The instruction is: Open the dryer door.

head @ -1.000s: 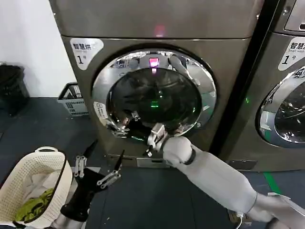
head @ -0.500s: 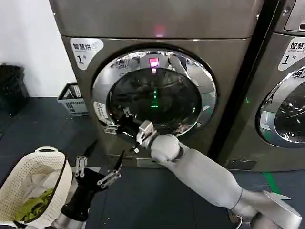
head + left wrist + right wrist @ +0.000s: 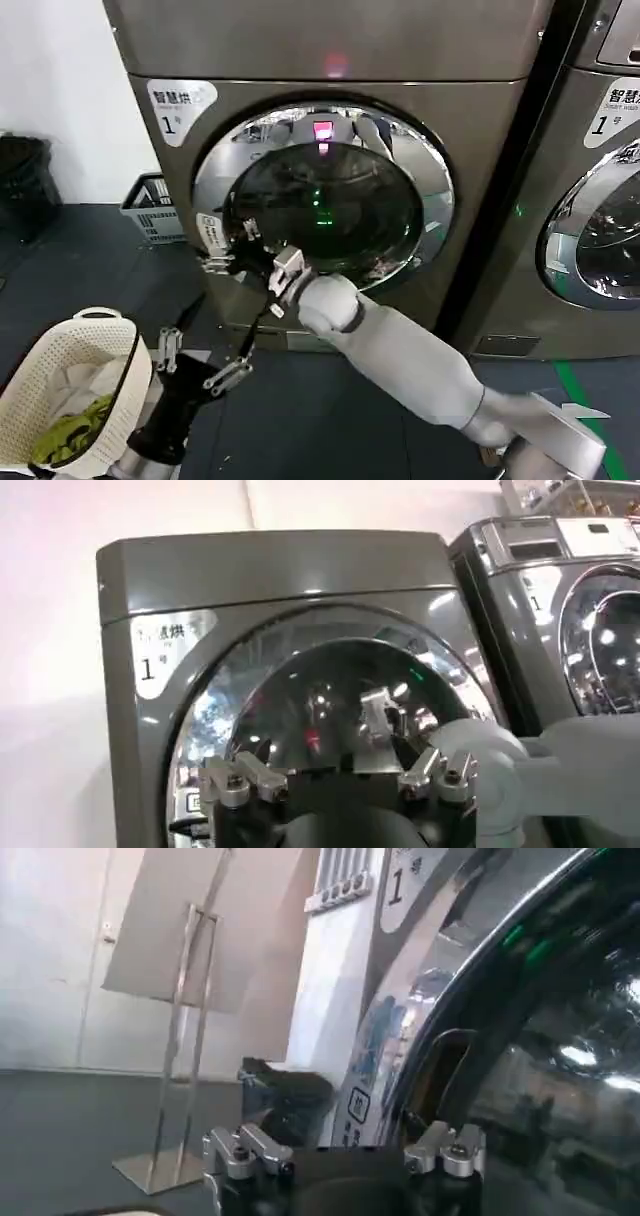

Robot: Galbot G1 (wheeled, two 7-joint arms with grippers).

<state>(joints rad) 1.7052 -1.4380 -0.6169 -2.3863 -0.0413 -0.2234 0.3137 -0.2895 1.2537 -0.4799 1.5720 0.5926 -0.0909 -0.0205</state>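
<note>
The dryer door (image 3: 330, 200) is a wide chrome ring around dark domed glass, lying flush against the machine marked 1. My right arm reaches across from the lower right. The right gripper (image 3: 226, 252) is open at the door's lower left rim, beside the small label. In the right wrist view the chrome ring (image 3: 400, 1038) and a dark recess in its edge lie just past the right gripper (image 3: 345, 1148). My left gripper (image 3: 218, 340) hangs open low in front of the machine, apart from the door. In the left wrist view the left gripper (image 3: 340, 778) faces the door (image 3: 330, 690).
A white laundry basket (image 3: 100, 318) with clothes stands at the lower left. A small grey basket (image 3: 150, 208) sits against the wall left of the dryer, and a black bin (image 3: 25, 180) farther left. The "Smart wash" machine (image 3: 600, 220) stands at the right.
My right gripper has slid left and slightly up along the door's lower rim, from the bottom centre to the left edge. The left arm has not moved.
</note>
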